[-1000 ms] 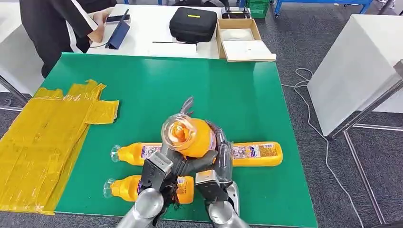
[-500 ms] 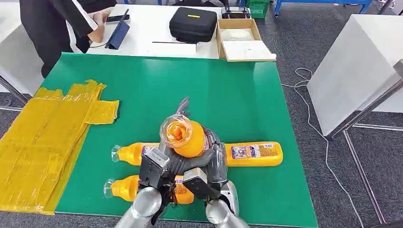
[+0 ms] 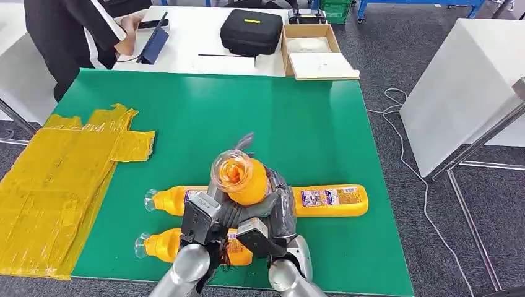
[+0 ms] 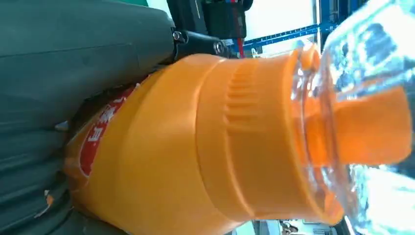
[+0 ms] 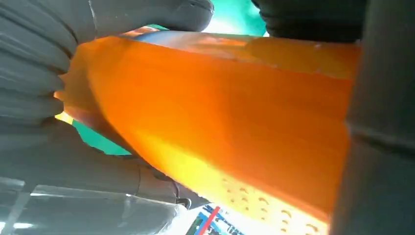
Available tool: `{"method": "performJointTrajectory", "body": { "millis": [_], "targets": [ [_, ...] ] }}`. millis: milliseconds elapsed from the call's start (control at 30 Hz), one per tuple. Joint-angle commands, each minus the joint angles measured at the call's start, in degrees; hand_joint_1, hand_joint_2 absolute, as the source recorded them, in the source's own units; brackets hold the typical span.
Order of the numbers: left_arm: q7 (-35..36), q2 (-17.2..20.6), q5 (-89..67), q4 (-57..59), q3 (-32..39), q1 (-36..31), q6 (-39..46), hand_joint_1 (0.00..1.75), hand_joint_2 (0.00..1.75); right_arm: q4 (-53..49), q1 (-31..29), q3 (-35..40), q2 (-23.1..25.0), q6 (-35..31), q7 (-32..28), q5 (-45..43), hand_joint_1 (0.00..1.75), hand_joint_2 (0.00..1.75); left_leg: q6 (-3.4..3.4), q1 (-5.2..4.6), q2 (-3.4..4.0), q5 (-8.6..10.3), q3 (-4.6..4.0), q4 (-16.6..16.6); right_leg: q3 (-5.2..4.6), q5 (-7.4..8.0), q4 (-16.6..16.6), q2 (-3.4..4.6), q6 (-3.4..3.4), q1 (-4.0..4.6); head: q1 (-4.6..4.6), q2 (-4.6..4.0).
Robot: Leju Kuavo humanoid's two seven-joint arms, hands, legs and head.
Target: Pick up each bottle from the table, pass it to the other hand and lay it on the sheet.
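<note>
An orange bottle [image 3: 241, 179] with a clear cap stands upright above the green table's [image 3: 247, 105] near edge, cap towards my head. My left hand [image 3: 207, 216] and right hand [image 3: 280, 209] both wrap its body from either side. The left wrist view shows the bottle's [image 4: 205, 147] shoulder and cap beside my left hand [image 4: 58, 58]. In the right wrist view my right hand [image 5: 34, 73] curls round the bottle's [image 5: 220, 112] side. Three more orange bottles lie flat on the table: one behind the hands on the left [image 3: 170, 200], one on the right [image 3: 331, 200], one nearest me [image 3: 161, 245]. The yellow sheet [image 3: 56, 185] lies on the left.
A person in dark clothes [image 3: 74, 37] stands at the far left by a white table holding a tablet [image 3: 153, 44], a black case [image 3: 251, 31] and an open cardboard box [image 3: 312, 52]. A white cabinet [image 3: 464, 93] stands to the right, with a cable [image 3: 396, 111] on the floor.
My right hand has slid left and closed in on the bottle, nearer my left hand. The bottle has stayed about where it was. The bottles on the table have not moved.
</note>
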Motion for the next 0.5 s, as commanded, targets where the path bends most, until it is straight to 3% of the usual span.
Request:
{"method": "performJointTrajectory", "body": {
  "millis": [33,500],
  "targets": [
    [0.5,-0.5,0.6,3.9,-1.2,-3.2,-1.4,1.75,1.75,1.4,0.6,1.0,-0.8,-0.4,-0.5,0.1,1.75,1.75,-0.16,0.01,-0.20,-0.02,0.16,0.0,0.21,-0.07,0.0,-0.22,-0.02,0.00,-0.02,0.00],
    [0.5,-0.3,1.2,3.3,-0.9,-2.7,-1.6,1.75,1.75,-2.7,1.7,0.4,-1.5,-0.5,-1.9,-2.3,1.75,1.75,-0.15,0.03,-0.14,-0.03,0.14,0.0,0.18,-0.06,0.0,-0.17,-0.02,0.02,-0.02,0.00]
  ]
}}
